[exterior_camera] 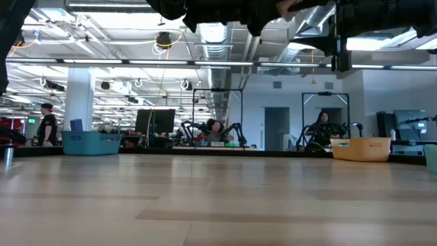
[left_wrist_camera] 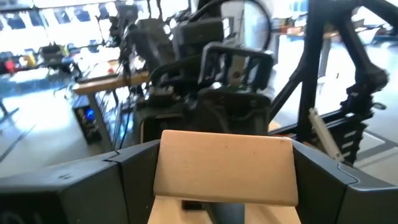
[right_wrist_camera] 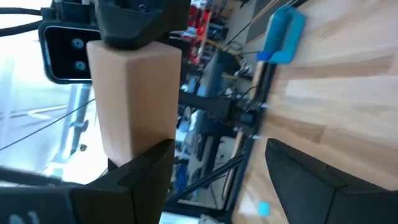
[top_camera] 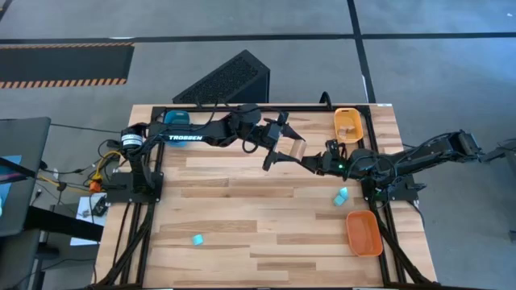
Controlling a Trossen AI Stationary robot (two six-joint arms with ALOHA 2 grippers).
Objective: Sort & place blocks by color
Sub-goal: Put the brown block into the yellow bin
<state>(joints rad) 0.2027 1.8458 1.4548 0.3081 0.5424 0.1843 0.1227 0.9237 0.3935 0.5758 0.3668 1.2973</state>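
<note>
1. The tan wooden block [top_camera: 295,149] hangs above the tabletop [top_camera: 242,234], just left of the yellow-orange tray [top_camera: 348,125], clamped in the left gripper [top_camera: 284,151].
2. The right gripper [top_camera: 316,161] meets it, jaws spread with the block beside one finger, not clearly pinching.
3. Likely light, rigid, smooth-faced; flat opposite faces give the surest hold.
4. Cyan cubes [top_camera: 341,196] lie below that tray; another [top_camera: 197,239] is far lower-left.
5. The orange tray [top_camera: 364,232] looks empty; yellow-orange contents unclear.
</note>
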